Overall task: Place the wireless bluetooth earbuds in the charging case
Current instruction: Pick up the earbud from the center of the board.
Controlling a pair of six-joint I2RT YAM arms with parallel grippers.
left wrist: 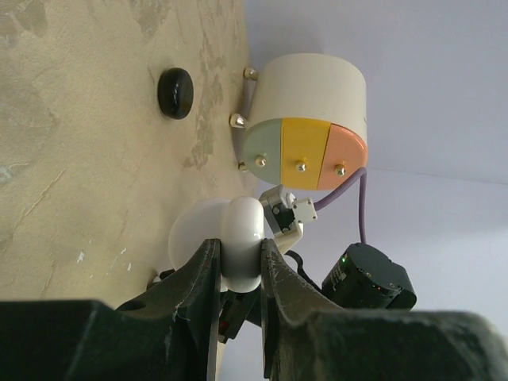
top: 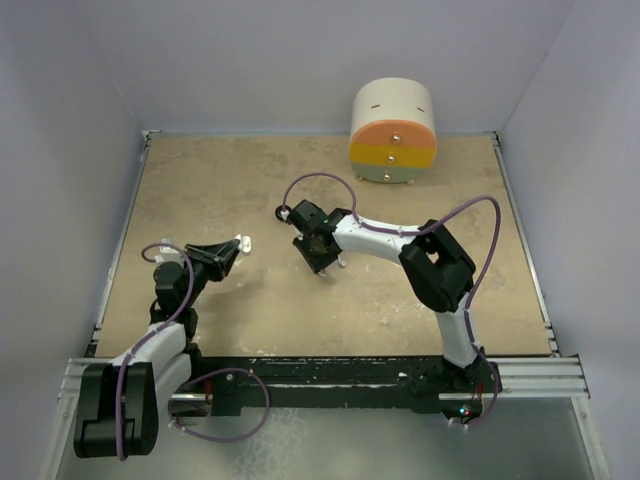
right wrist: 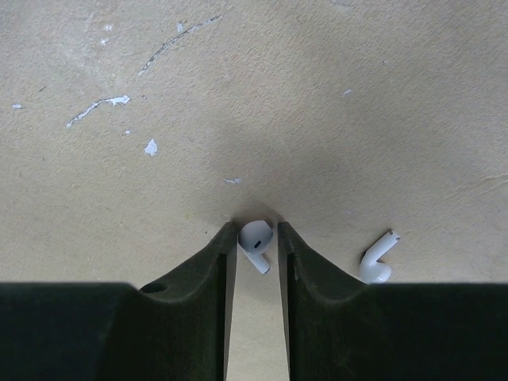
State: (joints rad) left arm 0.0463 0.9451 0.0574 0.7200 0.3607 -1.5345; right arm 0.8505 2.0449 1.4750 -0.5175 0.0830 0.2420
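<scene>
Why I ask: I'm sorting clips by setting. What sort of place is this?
Probably a lab test cell, not a home: plain white walls box in a tan table, and the left arm and right arm are bolted to a metal rail at its near edge.

Glossy white plastic earbuds (right wrist: 255, 238) lie on a matt, mottled tabletop (right wrist: 238, 95).

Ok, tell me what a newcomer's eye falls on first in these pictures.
The round cream drawer box with orange, yellow and green fronts stands out at the far edge of the table. Left of centre, the left hand is clamped on the white charging case. Mid-table, the right hand brackets one white earbud, grip unclear, with a second earbud lying just beside it.
</scene>
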